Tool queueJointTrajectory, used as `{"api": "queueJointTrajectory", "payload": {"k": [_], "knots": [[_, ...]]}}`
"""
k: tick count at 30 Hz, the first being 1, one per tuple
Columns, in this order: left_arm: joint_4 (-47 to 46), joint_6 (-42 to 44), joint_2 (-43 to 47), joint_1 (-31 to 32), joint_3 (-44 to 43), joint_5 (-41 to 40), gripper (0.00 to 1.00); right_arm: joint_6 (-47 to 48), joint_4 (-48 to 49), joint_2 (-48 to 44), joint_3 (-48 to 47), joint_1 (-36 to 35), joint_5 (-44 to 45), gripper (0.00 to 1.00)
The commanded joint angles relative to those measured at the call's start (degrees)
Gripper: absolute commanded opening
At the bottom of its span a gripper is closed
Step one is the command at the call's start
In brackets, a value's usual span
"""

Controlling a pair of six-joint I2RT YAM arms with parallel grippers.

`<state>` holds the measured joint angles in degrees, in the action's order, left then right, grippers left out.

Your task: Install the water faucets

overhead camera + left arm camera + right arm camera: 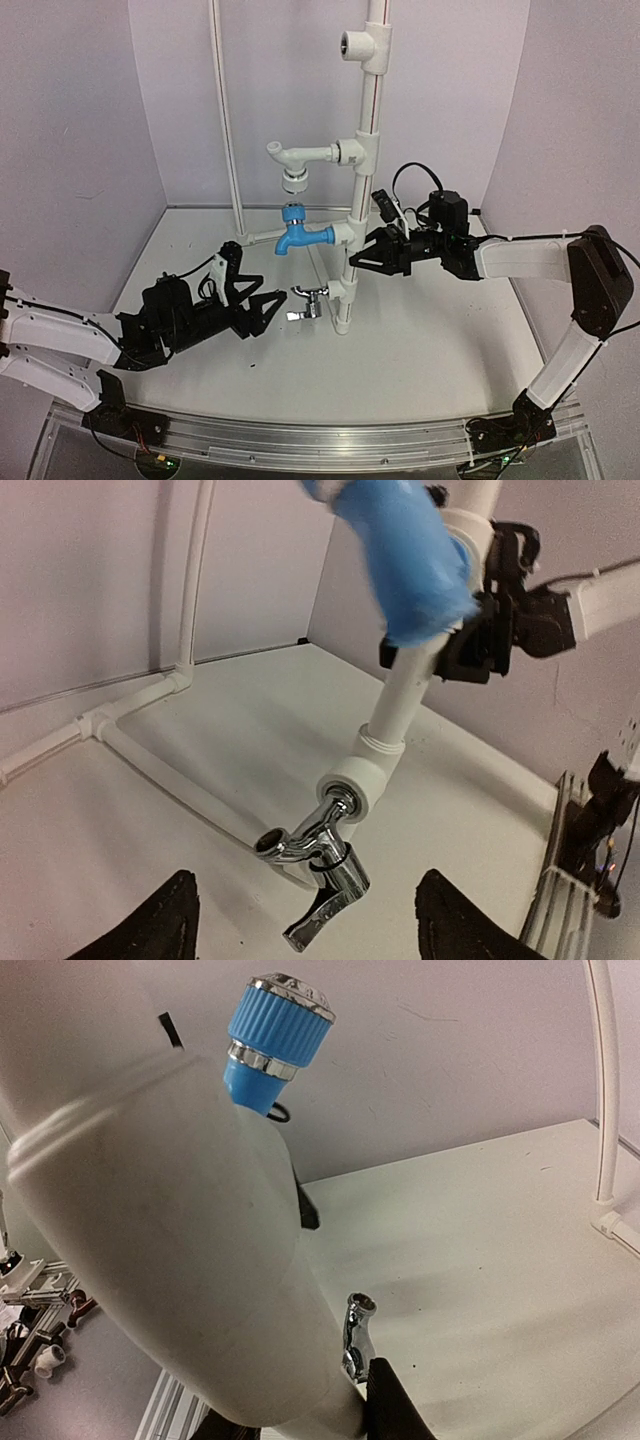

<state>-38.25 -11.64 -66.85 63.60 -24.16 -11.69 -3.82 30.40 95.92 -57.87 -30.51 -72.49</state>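
Jutting leftward from the lowest tee fitting on the white upright pipe, the silver faucet sits threaded into that fitting's side opening, low and just above the table. Its lever handle hangs down and its spout end points toward the left arm. The left gripper stands just beside it, jaws spread wide and touching nothing; in the left wrist view its two black fingers flank the faucet from the near side with clear space between them and the metal. Higher on the same pipe, the blue tap projects to the left. At about that height the right gripper is clamped narrowly around the pipe from the right side.
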Motion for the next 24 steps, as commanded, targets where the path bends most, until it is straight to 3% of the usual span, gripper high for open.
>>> {"api": "queueJointTrajectory", "payload": {"k": [1,6,9,16,24], "knots": [[-4.74,-15.30,0.09,-1.84,1.80,12.93,0.61,-12.62,-4.56,0.41,-2.07,0.41,1.30,0.00],[-16.92,-23.29,-8.38,-1.77,3.61,16.33,0.40,-12.77,-4.48,0.26,-2.08,0.42,2.16,0.00],[-25.94,-27.88,-16.16,-1.77,3.18,17.08,0.35,-12.86,-4.47,0.02,-2.03,0.39,2.87,0.00],[-43.26,-32.73,-30.46,-1.76,-0.07,20.91,0.29,-13.11,-4.48,-0.19,-1.80,0.44,3.52,0.00],[-46.73,-33.25,-34.68,-1.20,-2.52,21.80,0.23,-12.92,-4.48,-0.38,-1.46,0.41,3.76,0.00]]}}
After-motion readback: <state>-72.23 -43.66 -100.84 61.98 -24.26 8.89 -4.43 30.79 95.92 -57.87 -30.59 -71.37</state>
